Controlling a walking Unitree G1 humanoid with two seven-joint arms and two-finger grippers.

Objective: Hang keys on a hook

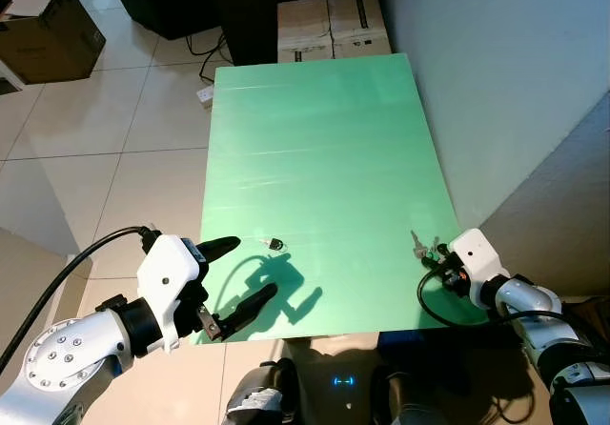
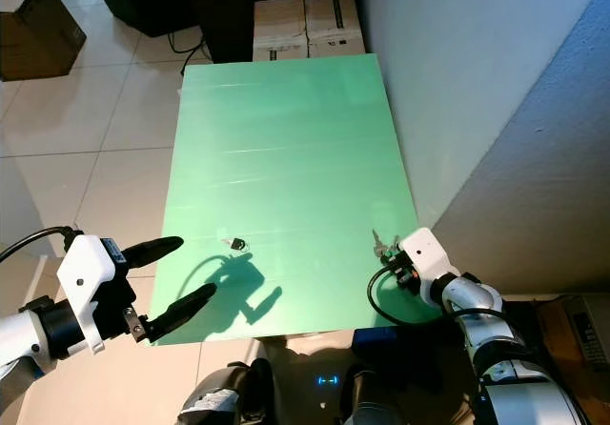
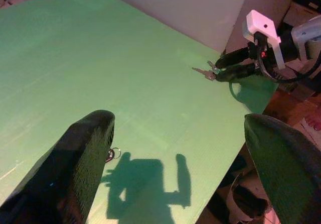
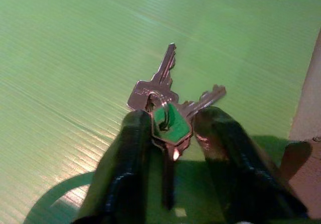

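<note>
Silver metal, the bunch of keys (image 4: 168, 101) sits between the two black fingers of the right gripper (image 1: 431, 253), which are still apart around it: the ring and the green key head lie between the fingertips (image 4: 134, 133), not yet pinched, and the blades fan out beyond them over the green board (image 1: 315, 158). This bunch is near the board's right edge, close to its near right corner and just beside the grey wall (image 1: 515, 82). A second small key with a ring (image 1: 274, 244) lies flat on the board near the left edge, apart from the first bunch. The left gripper (image 1: 233, 277) is at the board's near left corner, its fingers spread wide and holding nothing; one finger points toward the small key but does not touch it, the other hangs over the near edge, and their shadow falls on the board. The rest of the green surface is bare toward its far edge. Beyond that far edge two cardboard boxes (image 1: 334, 25) stand side by side, closed, so what is inside I cannot tell. Another box (image 1: 48, 30) is on the tiled floor (image 1: 114, 130) far to the left, its top flaps partly open, the contents not clear. A cable with a socket strip (image 1: 204, 93) lies on the tiles near the far left corner.
</note>
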